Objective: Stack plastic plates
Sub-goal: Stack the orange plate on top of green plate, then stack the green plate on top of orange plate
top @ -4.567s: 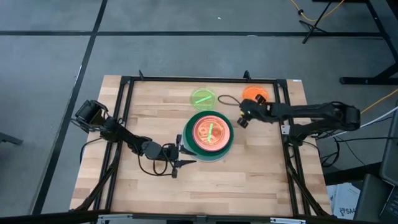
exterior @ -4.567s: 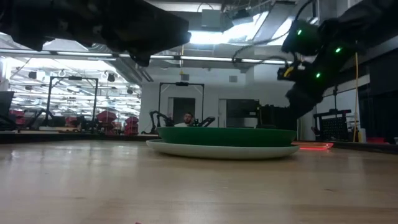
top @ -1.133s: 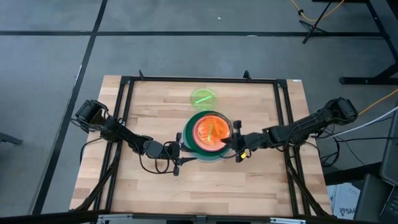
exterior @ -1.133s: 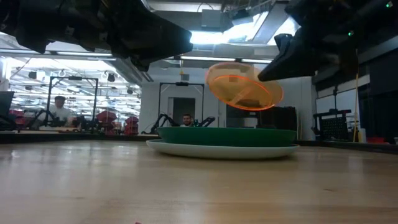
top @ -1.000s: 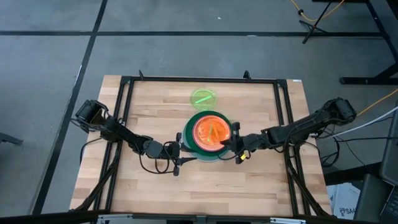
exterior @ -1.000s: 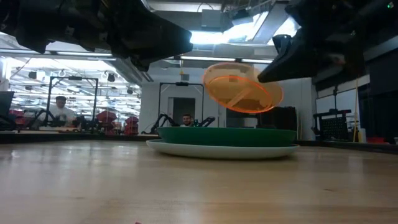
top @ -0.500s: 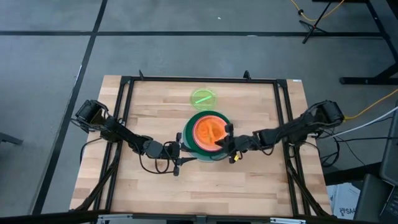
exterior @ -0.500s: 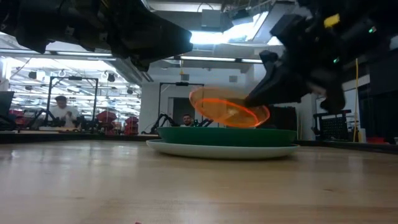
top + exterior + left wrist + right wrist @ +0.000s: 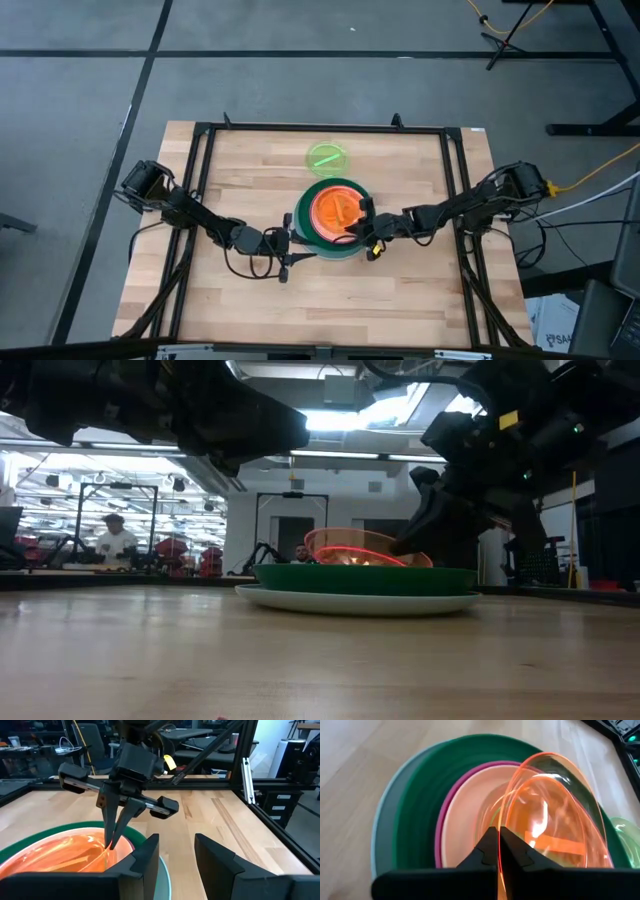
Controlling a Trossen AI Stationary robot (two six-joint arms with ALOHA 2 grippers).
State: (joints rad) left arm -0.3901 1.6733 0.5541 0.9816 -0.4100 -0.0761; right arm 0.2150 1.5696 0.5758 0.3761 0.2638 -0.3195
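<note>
Lowered from its tilted hover above the pile, the orange plate [image 9: 365, 547] now dips into the stack, its far rim still raised while the near rim sinks behind the dark green plate [image 9: 365, 578]. The right tool [image 9: 367, 232] has come in over the stack's right edge with it, its fingers pinched tight on the orange rim; the right wrist view shows them clamped on that rim, with the cream plate [image 9: 465, 827] and magenta plate [image 9: 451, 795] nested beneath.

Nearest the front of the desk [image 9: 400, 300], the left tool [image 9: 290, 247] waits just beside the stack's left edge, fingers partly apart and holding nothing. The light blue plate [image 9: 355, 601] sits at the bottom of the pile, touching the desk.

Farther back, 1 lime green plate [image 9: 327, 157] lies alone, apart from the stack.

By my reading, the orange plate is almost seated; release is the step in hand, and the lone lime plate remains to be added.
</note>
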